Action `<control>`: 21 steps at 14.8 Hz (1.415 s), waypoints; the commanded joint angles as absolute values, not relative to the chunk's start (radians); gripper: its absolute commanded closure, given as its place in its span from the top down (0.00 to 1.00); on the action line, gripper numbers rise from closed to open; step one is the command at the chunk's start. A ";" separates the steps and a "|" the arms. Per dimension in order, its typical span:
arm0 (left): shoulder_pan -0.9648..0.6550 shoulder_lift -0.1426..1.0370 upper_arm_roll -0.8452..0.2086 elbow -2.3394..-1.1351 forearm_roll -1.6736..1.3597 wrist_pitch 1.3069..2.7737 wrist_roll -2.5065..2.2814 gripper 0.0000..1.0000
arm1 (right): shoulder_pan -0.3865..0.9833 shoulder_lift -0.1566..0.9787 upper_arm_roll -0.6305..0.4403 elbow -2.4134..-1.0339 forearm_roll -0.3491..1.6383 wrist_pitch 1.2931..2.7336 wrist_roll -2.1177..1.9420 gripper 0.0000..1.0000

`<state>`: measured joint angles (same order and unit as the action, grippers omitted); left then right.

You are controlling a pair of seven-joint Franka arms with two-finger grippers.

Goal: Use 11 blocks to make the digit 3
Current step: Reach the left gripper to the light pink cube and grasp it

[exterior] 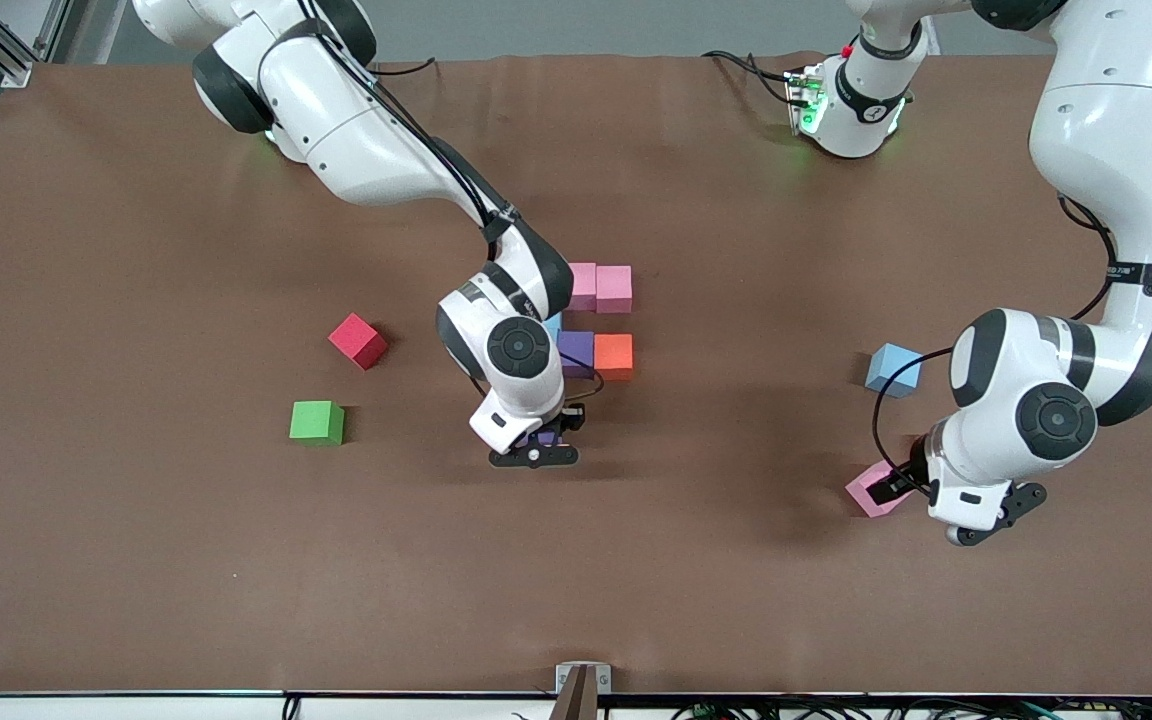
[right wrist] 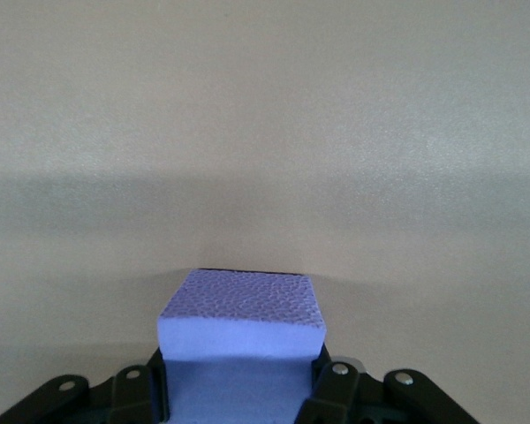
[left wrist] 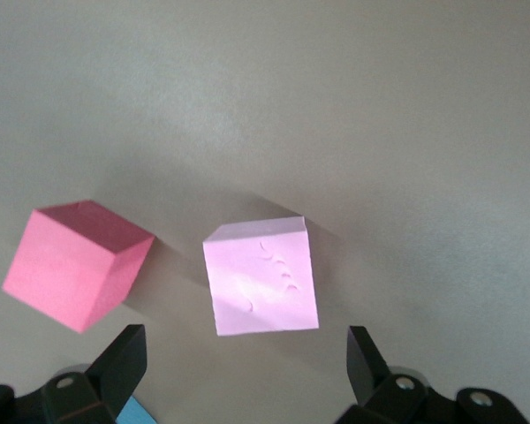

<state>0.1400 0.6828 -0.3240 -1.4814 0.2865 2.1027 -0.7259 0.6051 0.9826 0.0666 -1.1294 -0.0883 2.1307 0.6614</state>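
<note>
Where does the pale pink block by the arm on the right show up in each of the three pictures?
Front view: the pale pink block lies on the table, partly hidden under the left gripper.
Left wrist view: the same block sits between the open fingers.
Right wrist view: not in it; only a purple block held in the right gripper.
Shared landmark: the brown table, seen in every view.

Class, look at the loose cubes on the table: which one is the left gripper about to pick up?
The pink cube beneath the open left gripper; the light blue cube lies farther from the front camera.
</note>
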 commanded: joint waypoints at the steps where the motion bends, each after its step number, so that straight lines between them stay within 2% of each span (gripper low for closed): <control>1: 0.144 0.701 -0.312 -1.453 0.307 2.118 -0.622 1.00 | 0.607 1.003 0.066 -1.095 -0.095 2.112 0.655 0.00; 4: 0.147 0.765 -0.287 -1.402 0.301 2.147 -0.468 0.98 | 0.606 1.000 0.066 -1.100 -0.097 2.092 0.653 0.00; 8: 0.155 0.804 -0.282 -1.397 0.304 2.227 -0.451 0.98 | 0.606 0.996 0.066 -1.103 -0.097 2.080 0.644 0.00; 14: 0.158 0.818 -0.284 -1.396 0.157 2.232 -0.546 0.99 | 0.606 0.989 0.066 -1.104 -0.094 2.080 0.628 0.00; 21: 0.152 0.848 -0.272 -1.401 0.149 2.232 -0.696 0.97 | 0.603 0.986 0.066 -1.111 -0.094 2.080 0.609 0.00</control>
